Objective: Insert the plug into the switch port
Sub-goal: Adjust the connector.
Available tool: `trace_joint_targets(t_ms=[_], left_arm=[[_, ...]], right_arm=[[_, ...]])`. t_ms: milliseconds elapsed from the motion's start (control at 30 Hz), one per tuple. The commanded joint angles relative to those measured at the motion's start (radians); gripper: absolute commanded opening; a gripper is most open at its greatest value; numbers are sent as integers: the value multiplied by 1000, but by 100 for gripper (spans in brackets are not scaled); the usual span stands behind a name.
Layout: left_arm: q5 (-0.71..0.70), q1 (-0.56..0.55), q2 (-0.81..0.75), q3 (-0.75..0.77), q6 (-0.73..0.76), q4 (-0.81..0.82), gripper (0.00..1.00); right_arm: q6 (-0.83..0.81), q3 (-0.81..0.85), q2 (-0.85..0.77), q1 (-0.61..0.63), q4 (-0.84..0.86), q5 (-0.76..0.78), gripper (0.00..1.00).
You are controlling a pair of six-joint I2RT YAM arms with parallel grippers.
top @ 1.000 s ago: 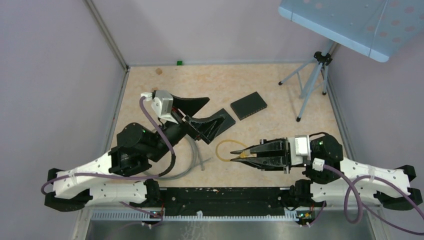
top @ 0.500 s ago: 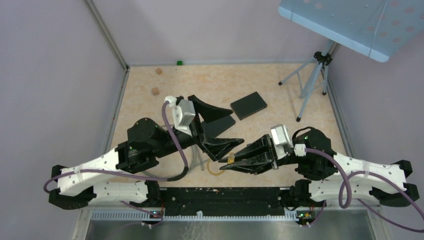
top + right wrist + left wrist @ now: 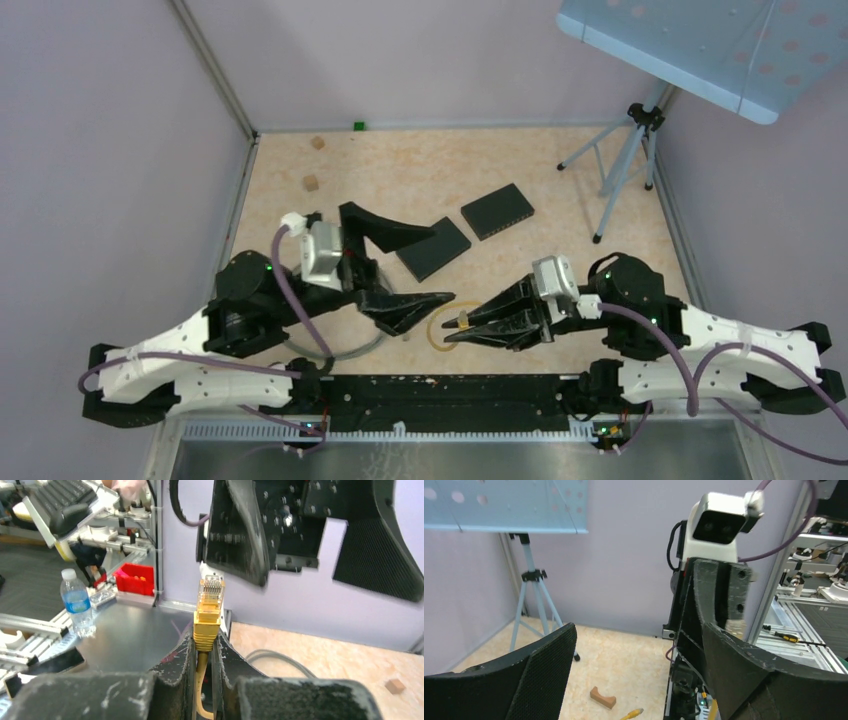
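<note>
**Ana:** While the right gripper (image 3: 450, 330) points left at lower centre of the overhead view, what are its jaws doing?

**Ben:** They are pressed together on the yellow plug (image 3: 209, 602), pinching its boot. The clear tip stands up above the fingers (image 3: 175, 675), and the yellow cable (image 3: 437, 338) loops on the tabletop (image 3: 400, 170) beneath.

**Ana:** And the left gripper (image 3: 440, 265)?

**Ben:** Its jaws are spread wide with nothing between them, just left of the plug.

**Ana:** Where are the switches?

**Ben:** Two lie flat at centre. The nearer switch box (image 3: 433, 248) is just right of the left gripper's upper finger. The farther switch box (image 3: 497, 210) is up and to the right of it. Only the farther one's ports can be made out.

**Ana:** Any containers?

**Ben:** A red bin (image 3: 134, 578) shows at the upper left of the right wrist view, its contents impossible to tell. A capped water bottle (image 3: 77, 605) stands left of it.
</note>
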Motion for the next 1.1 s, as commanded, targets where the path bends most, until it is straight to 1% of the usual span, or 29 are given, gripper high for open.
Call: trace_joint_targets(t_ms=[0,100,200,267,367,433,567,667,867,967,1067], left_arm=[[62,-3,-129,-38,64,62,99],[193,-3,-137,-10,115,7,99],[265,-4,-85,25,165,-70,99],[348,-3,-45,32,229,-103,99],[508,-4,-2,30,335,-111,99],[580,-4,23,41,388,-119,99],[627,-4,74,105,485,-195,97],[656,-4,105,146,517,-237,88],[738,-4,132,182,516,-265,72],[743,-4,125,186,512,-270,67],[742,-4,122,187,505,-270,65]], right_arm=[[-145,66,-54,1,-208,-14,0],[-215,65,-71,0,-261,30,0],[-263,68,-72,0,-281,45,0],[-289,93,-58,0,-314,31,0],[-316,158,-23,0,-390,-7,0],[-326,190,-2,0,-439,-38,0],[-334,220,18,0,-499,-69,0],[-336,231,27,1,-524,-86,0],[-333,225,18,0,-530,-92,0],[-334,223,15,0,-540,-96,0],[-328,225,14,0,-541,-111,0]])
